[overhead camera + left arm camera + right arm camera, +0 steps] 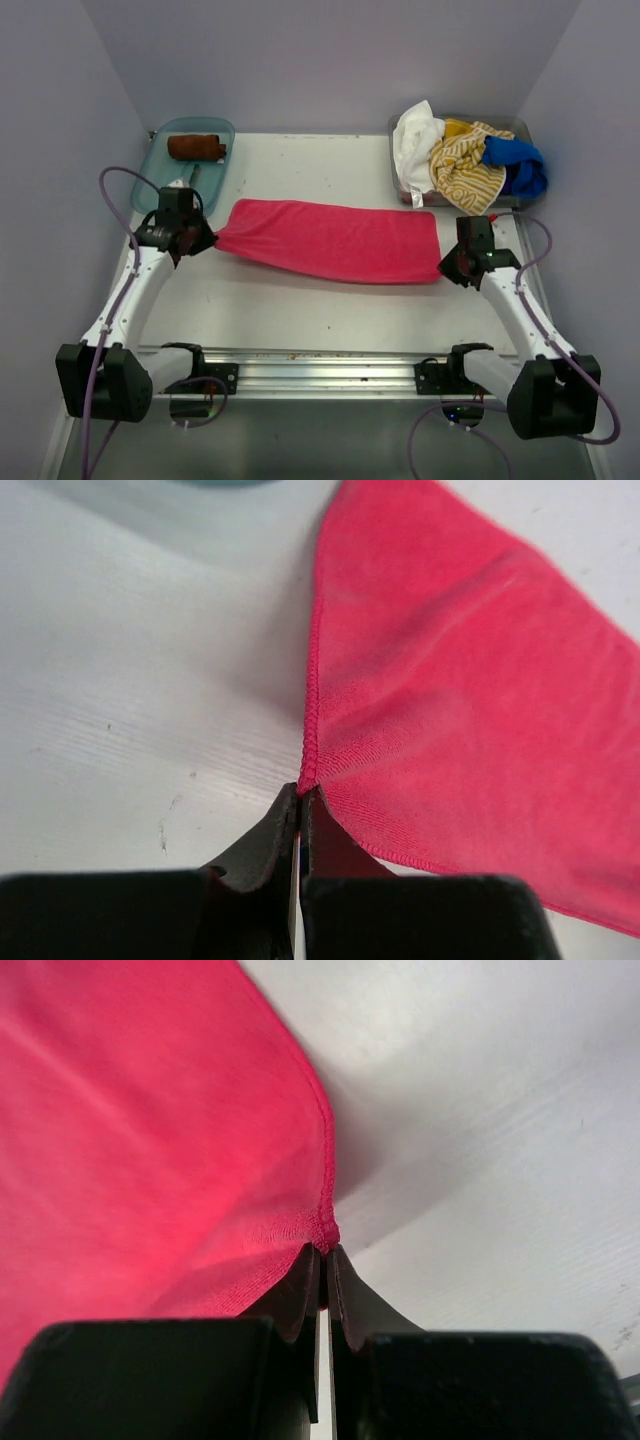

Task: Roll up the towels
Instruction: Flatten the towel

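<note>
A hot pink towel (330,240) lies spread lengthwise across the middle of the table. My left gripper (207,240) is shut on its left near corner; in the left wrist view the hem of the pink towel (470,680) runs into my pinched left gripper (303,792). At the other end my right gripper (445,268) is shut on the right near corner, and the right wrist view shows the pink towel (150,1140) caught at my right gripper (325,1252). A rust-brown towel (196,146) lies rolled in the teal tray (160,172).
A clear bin (520,125) at the back right holds a heap of white (415,140), yellow-and-white striped (465,170) and blue (520,165) towels. A metal rail (320,372) runs along the near edge between the arm bases. Walls close in on both sides.
</note>
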`<action>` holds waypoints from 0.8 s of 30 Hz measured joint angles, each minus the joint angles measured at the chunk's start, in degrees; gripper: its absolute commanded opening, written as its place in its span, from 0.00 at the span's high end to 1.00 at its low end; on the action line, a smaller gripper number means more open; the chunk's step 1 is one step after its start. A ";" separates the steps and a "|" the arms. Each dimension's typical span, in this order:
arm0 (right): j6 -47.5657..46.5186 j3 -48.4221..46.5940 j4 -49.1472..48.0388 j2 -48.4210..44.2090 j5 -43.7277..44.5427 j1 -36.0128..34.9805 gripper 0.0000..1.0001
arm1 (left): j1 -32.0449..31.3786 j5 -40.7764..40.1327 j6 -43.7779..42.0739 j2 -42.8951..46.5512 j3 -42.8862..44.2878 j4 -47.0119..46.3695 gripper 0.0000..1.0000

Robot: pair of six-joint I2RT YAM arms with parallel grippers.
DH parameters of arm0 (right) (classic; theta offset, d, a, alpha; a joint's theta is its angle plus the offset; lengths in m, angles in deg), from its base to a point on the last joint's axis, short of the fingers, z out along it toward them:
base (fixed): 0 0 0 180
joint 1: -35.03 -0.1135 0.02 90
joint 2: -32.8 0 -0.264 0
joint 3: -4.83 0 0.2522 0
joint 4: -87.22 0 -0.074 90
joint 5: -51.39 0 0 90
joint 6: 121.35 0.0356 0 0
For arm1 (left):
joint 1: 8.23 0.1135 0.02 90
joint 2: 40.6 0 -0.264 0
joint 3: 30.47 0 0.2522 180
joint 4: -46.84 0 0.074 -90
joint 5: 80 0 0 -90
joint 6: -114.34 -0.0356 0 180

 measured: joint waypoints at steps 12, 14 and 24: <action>-7.06 -33.92 11.15 -7.32 6.60 0.00 1.00 | 0.11 1.05 -4.17 2.21 29.03 4.26 1.00; -7.82 -37.44 13.64 -8.09 7.34 -0.02 1.00 | 0.13 1.36 -4.66 3.82 30.99 5.07 1.00; -11.21 -50.93 24.46 -15.30 8.15 -0.02 1.00 | 0.11 3.04 -6.99 16.55 33.73 7.50 1.00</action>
